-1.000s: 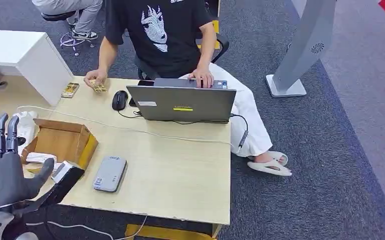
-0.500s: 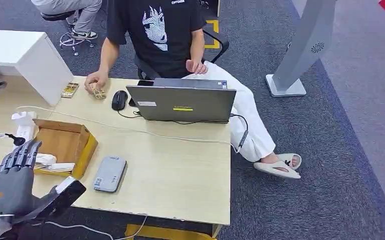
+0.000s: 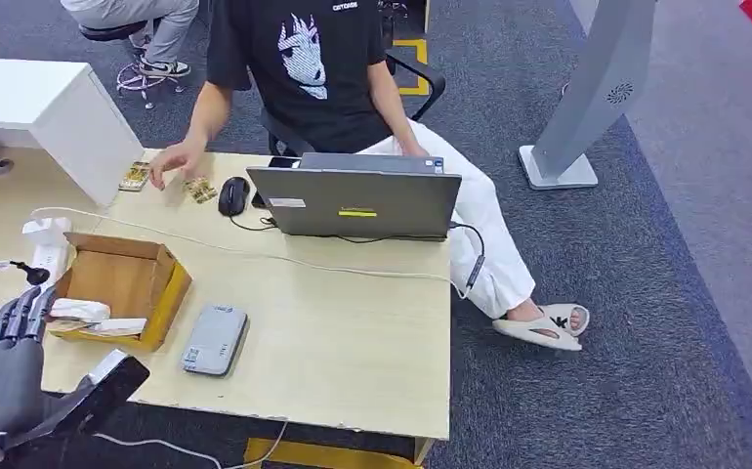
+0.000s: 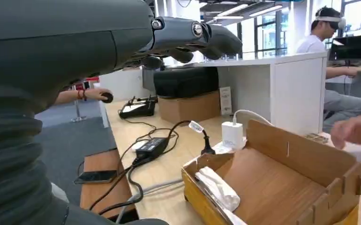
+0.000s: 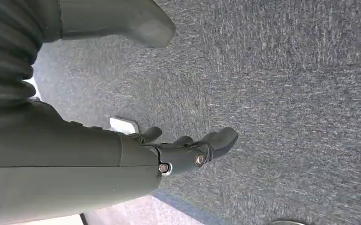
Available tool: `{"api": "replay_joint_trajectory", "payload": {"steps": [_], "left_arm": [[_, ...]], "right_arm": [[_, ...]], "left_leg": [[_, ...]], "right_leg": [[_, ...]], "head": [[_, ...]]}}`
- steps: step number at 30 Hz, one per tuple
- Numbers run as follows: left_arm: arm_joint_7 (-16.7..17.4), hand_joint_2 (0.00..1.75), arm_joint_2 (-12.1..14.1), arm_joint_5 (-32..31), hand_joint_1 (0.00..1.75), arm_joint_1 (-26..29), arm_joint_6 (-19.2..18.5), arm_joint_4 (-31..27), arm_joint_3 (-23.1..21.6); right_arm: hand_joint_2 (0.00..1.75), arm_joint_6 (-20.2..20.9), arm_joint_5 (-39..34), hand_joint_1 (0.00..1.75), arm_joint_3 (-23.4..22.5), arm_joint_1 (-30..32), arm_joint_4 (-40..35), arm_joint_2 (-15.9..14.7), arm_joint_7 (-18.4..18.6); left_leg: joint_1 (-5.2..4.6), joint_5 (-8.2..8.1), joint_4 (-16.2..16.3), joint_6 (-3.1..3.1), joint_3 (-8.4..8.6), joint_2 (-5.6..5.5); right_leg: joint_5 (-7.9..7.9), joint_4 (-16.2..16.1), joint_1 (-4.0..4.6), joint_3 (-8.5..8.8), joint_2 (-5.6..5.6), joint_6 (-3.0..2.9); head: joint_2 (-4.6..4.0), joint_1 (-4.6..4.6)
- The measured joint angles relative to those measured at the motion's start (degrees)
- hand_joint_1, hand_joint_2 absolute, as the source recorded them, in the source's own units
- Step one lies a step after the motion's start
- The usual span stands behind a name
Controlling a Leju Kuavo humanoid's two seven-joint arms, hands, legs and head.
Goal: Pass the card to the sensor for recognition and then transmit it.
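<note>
The left hand (image 3: 6, 376) is hovering at the near left corner of the wooden table (image 3: 353, 332), fingers lying straight side by side, thumb sticking out toward the table, nothing in its grasp. The left wrist view is showing those fingers (image 4: 202, 37) extended above the cardboard box (image 4: 282, 183). The right hand (image 5: 188, 150) is hanging over grey carpet (image 5: 286, 93), its fingers loosely extended and apart, holding nothing.

Just beyond the left hand, the open cardboard box (image 3: 123, 278) is sitting near the table's left edge, with white cards or papers (image 3: 94, 318) lying at its near wall; what is printed on them cannot be told. Just right of the box, a flat grey sensor (image 3: 215, 339) with rounded corners and a small label is lying on the table.

Farther off, a person in a black shirt (image 3: 304, 68) is sitting behind a grey laptop (image 3: 357, 200), one hand (image 3: 172, 164) reaching over small yellowish cards (image 3: 198, 191) beside a black mouse (image 3: 233, 195). A white cable (image 3: 255, 256) is running across the table.
</note>
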Motion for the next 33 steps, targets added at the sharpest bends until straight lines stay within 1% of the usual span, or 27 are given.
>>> {"api": "replay_joint_trajectory", "payload": {"steps": [2, 3, 5, 6, 7, 8, 10, 12, 14, 16, 18, 20, 23, 28, 33], "left_arm": [[-0.5, 1.75, -0.6, -1.7, 0.0, -0.3, 0.2, 0.0, 1.2], [-1.3, 1.75, -1.0, -2.6, 0.0, -0.3, 0.4, 0.0, 2.2], [-2.9, 1.75, -1.6, -5.4, 0.0, -0.8, 2.4, 0.5, 4.4], [-3.1, 1.75, -1.7, -6.1, 0.0, -1.0, 3.7, 0.8, 5.5], [-2.1, 1.75, -1.8, -6.6, 0.0, -0.9, 5.0, 1.2, 6.8], [-0.4, 1.75, -1.5, -6.8, 0.0, -0.5, 5.8, 1.5, 7.3], [2.8, 1.75, -0.5, -7.0, 0.0, 0.4, 6.1, 2.4, 7.8], [3.2, 1.75, 0.1, -7.1, 0.0, 0.5, 6.1, 3.4, 9.1], [4.0, 1.75, 1.4, -7.1, 0.0, 0.7, 6.2, 5.0, 9.4], [5.4, 1.75, 3.2, -7.1, 0.0, 0.6, 6.5, 7.1, 9.5], [6.9, 1.75, 5.3, -7.1, 0.0, 0.5, 6.9, 9.1, 9.5], [6.9, 1.75, 6.6, -7.1, 0.0, -0.2, 7.5, 10.6, 9.7], [6.9, 1.75, 7.7, -7.1, 0.0, -0.4, 7.7, 12.2, 10.4], [7.7, 1.75, 9.6, -7.1, 0.0, -0.4, 9.4, 14.4, 10.5], [8.0, 1.75, 10.5, -7.1, 0.0, -0.4, 9.7, 15.5, 10.5]], "right_arm": [[1.75, 0.0, 0.0, 0.0, 0.2, 0.0, 0.0, 0.0, 0.0], [1.75, -0.1, 0.1, 0.0, 0.3, 0.0, 0.0, 0.0, -0.1], [1.75, -0.2, 0.8, 0.0, 0.4, 0.0, 0.0, 0.0, -0.6], [1.75, -0.3, 1.3, 0.0, 0.5, 0.0, 0.0, 0.0, -0.9], [1.75, -0.6, 1.8, 0.0, 0.5, -0.1, 0.0, 0.0, -1.5], [1.75, -0.8, 2.0, 0.0, 0.6, -0.1, 0.0, 0.0, -2.0], [1.75, -1.3, 2.2, 0.0, 0.6, -0.1, 0.0, 0.0, -3.3], [1.75, -1.4, 2.5, 0.0, 0.5, -0.1, 0.0, 0.0, -3.7], [1.75, -1.1, 3.5, 0.0, 0.3, -0.1, 0.1, 0.0, -3.9], [1.75, -0.7, 5.6, 0.0, -0.1, -0.1, 0.1, 0.0, -4.5], [1.75, -0.9, 7.9, 0.0, -0.9, -0.1, 0.2, 0.0, -6.0], [1.75, -1.4, 10.0, 0.0, -1.9, 0.0, 0.5, 0.0, -7.6], [1.75, -1.5, 11.1, 0.0, -3.2, 0.1, 0.7, 0.0, -8.5], [1.75, -1.4, 13.5, 0.0, -5.1, 0.2, 1.1, 0.0, -9.0], [1.75, -1.4, 13.9, 0.0, -6.1, 0.4, 1.3, 0.0, -9.4]], "left_leg": [[0.0, 0.0, 0.0, 0.0, 0.0, 0.01], [0.0, 0.0, 0.0, 0.0, 0.0, 0.01], [0.0, 0.0, 0.0, 0.0, 0.0, 0.01], [0.0, 0.0, 0.0, 0.0, 0.0, 0.01], [0.0, 0.0, 0.0, 0.0, 0.0, 0.03], [0.0, -0.01, 0.0, -0.01, 0.01, 0.06], [0.01, -0.03, 0.0, -0.04, 0.0, 0.07], [0.01, -0.03, 0.0, -0.04, -0.01, 0.04], [0.01, -0.03, 0.0, -0.04, -0.01, 0.03], [0.01, -0.03, 0.0, -0.04, -0.02, 0.04], [0.02, -0.03, 0.0, -0.04, -0.02, 0.04], [0.02, -0.02, 0.0, -0.04, -0.02, 0.0], [0.02, -0.02, 0.0, -0.04, -0.02, -0.03], [0.02, -0.03, 0.0, -0.03, -0.06, -0.05], [0.02, -0.03, 0.0, -0.03, -0.06, -0.08]], "right_leg": [[0.0, 0.0, 0.0, 0.0, 0.0, 0.0], [0.0, 0.0, 0.0, -0.01, 0.0, 0.0], [0.0, 0.0, 0.0, -0.02, 0.02, 0.0], [0.0, 0.0, 0.0, -0.01, 0.02, 0.0], [0.0, 0.0, 0.0, -0.01, 0.02, 0.0], [0.0, 0.0, 0.0, -0.02, 0.05, 0.0], [0.0, 0.0, 0.0, -0.05, 0.07, 0.0], [-0.02, 0.0, 0.01, -0.05, 0.01, 0.01], [-0.05, 0.0, 0.01, -0.09, 0.01, 0.02], [-0.05, 0.0, 0.01, -0.01, 0.02, 0.02], [-0.04, 0.0, 0.01, -0.01, 0.02, 0.02], [-0.05, 0.0, 0.01, 0.06, -0.03, 0.02], [-0.05, 0.0, 0.01, 0.08, -0.05, 0.02], [-0.05, 0.0, 0.01, 0.08, -0.08, 0.02], [-0.05, 0.0, 0.01, 0.09, -0.09, 0.02]], "head": [[0.0, 0.0], [0.0, 0.0], [0.0, 0.0], [0.0, 0.0], [0.0, 0.0], [0.0, -0.02], [0.0, -0.04], [0.0, 0.0], [0.0, 0.0], [0.0, 0.0], [0.0, -0.02], [0.0, -0.02], [0.0, 0.0], [0.0, 0.0], [0.0, 0.0]]}}
